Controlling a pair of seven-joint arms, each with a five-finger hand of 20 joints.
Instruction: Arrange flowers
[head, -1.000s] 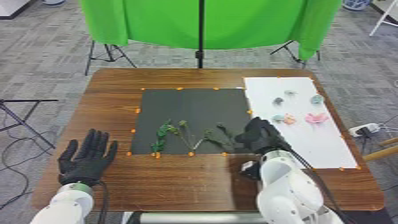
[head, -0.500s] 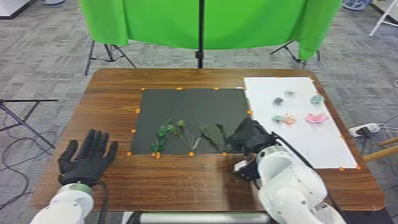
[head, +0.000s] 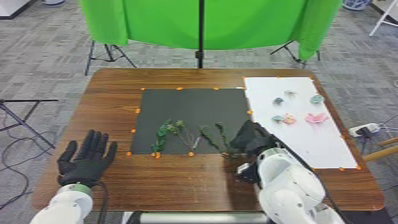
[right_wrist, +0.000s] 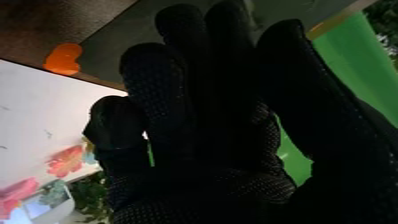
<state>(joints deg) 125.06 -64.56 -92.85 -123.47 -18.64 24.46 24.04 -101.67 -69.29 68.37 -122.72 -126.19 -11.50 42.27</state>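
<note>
At the near right corner of the black sheet (head: 194, 107) is my right hand (head: 253, 139), beside a slim green stem (head: 222, 134); whether they touch is unclear. Another slim stem (head: 208, 136) stands left of that one. Farther left lie a leafy green stem (head: 162, 136) and a branching stem with small buds (head: 180, 131). Pink (head: 316, 118), peach (head: 289, 119) and blue-green (head: 316, 99) flowers rest on the white sheet (head: 306, 145). In the right wrist view, my right hand (right_wrist: 204, 115) has extended fingers. My left hand (head: 87, 160) lies open left of the black sheet.
Orange tape pieces (head: 190, 154) mark the sheets' edges on the brown wooden table (head: 178, 187). Small dark (head: 278, 100) and pale (head: 290, 93) flowers sit toward the white sheet's far end. A green cloth (head: 151, 22) hangs beyond the table.
The two slim stems beside my right hand have shifted and now stand more nearly parallel, running toward the sheet's near edge. My right hand has moved slightly; my left hand has kept still.
</note>
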